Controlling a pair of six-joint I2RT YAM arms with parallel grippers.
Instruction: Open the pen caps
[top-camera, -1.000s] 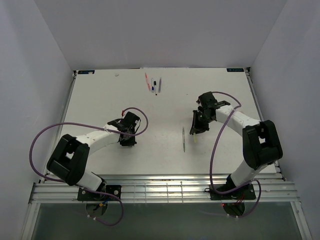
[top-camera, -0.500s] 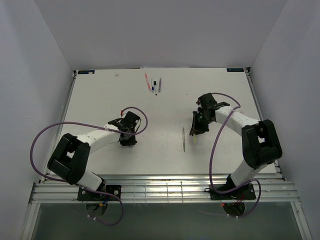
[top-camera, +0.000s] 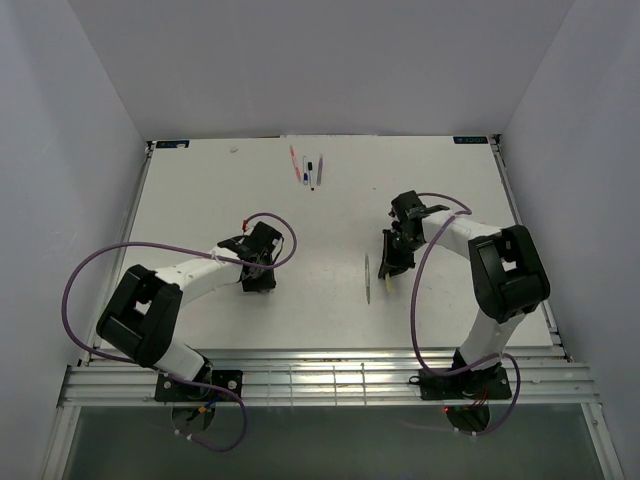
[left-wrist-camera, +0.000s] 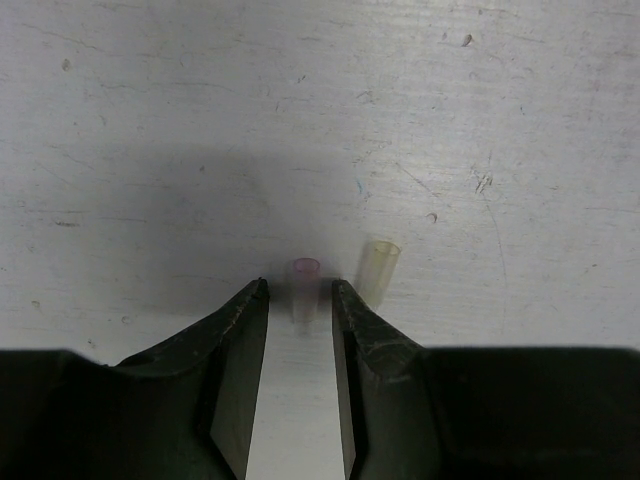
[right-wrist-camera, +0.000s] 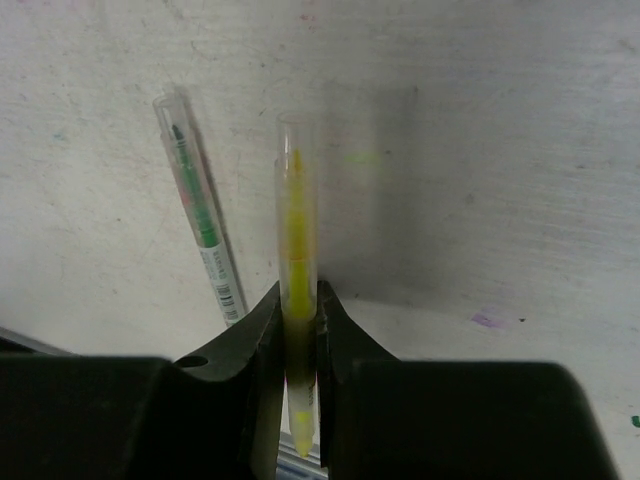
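**Left arm.** The left gripper (left-wrist-camera: 300, 292) is hanging low over the white bench (left-wrist-camera: 150, 100), left of centre in the overhead view, with its jaws standing apart. A pink cap (left-wrist-camera: 304, 283), a short translucent tube, is resting on the bench in the gap between the 2 fingertips, its rim showing at the end farther from the wrist camera. A sliver of bench is showing on each side of it, so neither jaw is touching it. Just to the right of the pink cap, outside the right-hand jaw, a pale yellow cap (left-wrist-camera: 377, 272) is resting roughly parallel to it. The 2 caps are sitting near each other but apart. Whether the pale yellow cap is touching the jaw tip cannot be told.

**Right arm.** The right gripper (right-wrist-camera: 297, 300) is reaching down right of centre, its jaws clamping a yellow pen (right-wrist-camera: 297, 210). The pen is a clear barrel with a yellow core, and it is projecting forward from between the jaws along their axis. Whether this pen is carrying a cap at its far end cannot be told. A green pen (right-wrist-camera: 203, 225) is lying on the bench just to the left of the yellow pen, slightly angled to it and not touching it in the wrist view.

**Overhead view.** 4 pens (top-camera: 310, 172) are lying side by side near the far edge of the bench, well apart from both grippers.
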